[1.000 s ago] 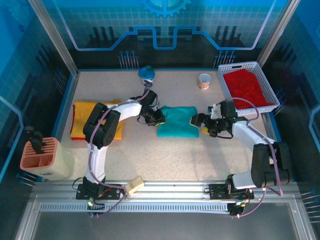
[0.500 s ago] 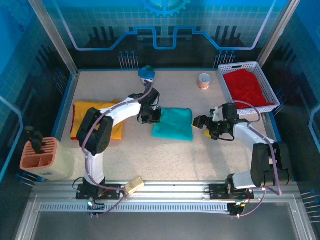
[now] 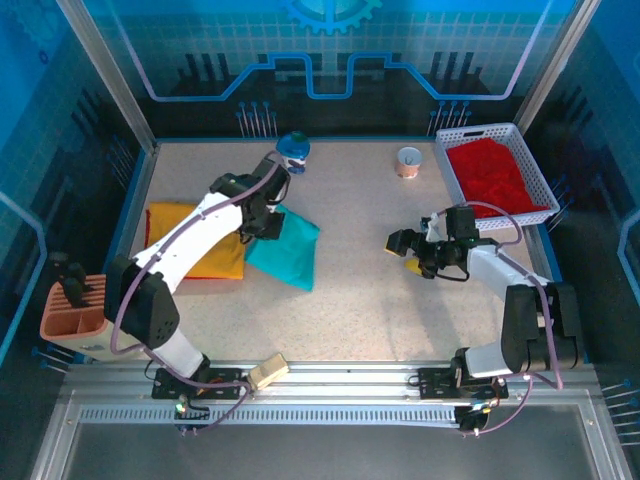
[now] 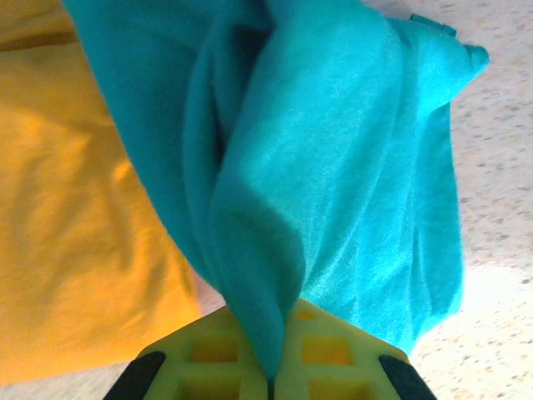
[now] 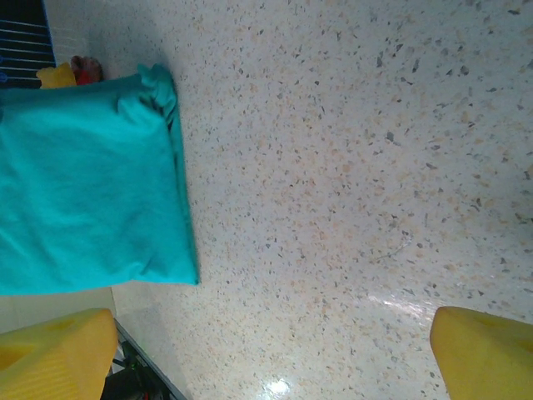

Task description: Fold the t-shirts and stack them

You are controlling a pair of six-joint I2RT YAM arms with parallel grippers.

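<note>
The folded teal t-shirt [image 3: 287, 252] hangs by its upper edge from my left gripper [image 3: 263, 224], which is shut on a pinch of the cloth [image 4: 271, 379]. Its lower part rests on the table just right of the folded yellow t-shirt [image 3: 213, 258]. The left wrist view has the teal t-shirt [image 4: 350, 167] draped down with the yellow t-shirt [image 4: 75, 250] beside it. The red t-shirt [image 3: 495, 178] lies crumpled in the white basket [image 3: 442, 165]. My right gripper [image 3: 402, 250] stands open over bare table [image 5: 275, 350], well right of the teal t-shirt [image 5: 83, 200].
A small cup [image 3: 408, 161] and a blue object [image 3: 293, 147] stand near the table's back edge. A beige holder [image 3: 85, 318] sits off the table at the near left. Speckled tabletop [image 3: 370, 300] lies open between the arms.
My left gripper has carried the teal t-shirt from the table's middle leftward to the yellow t-shirt's edge. The right gripper stayed about where it was, open.
</note>
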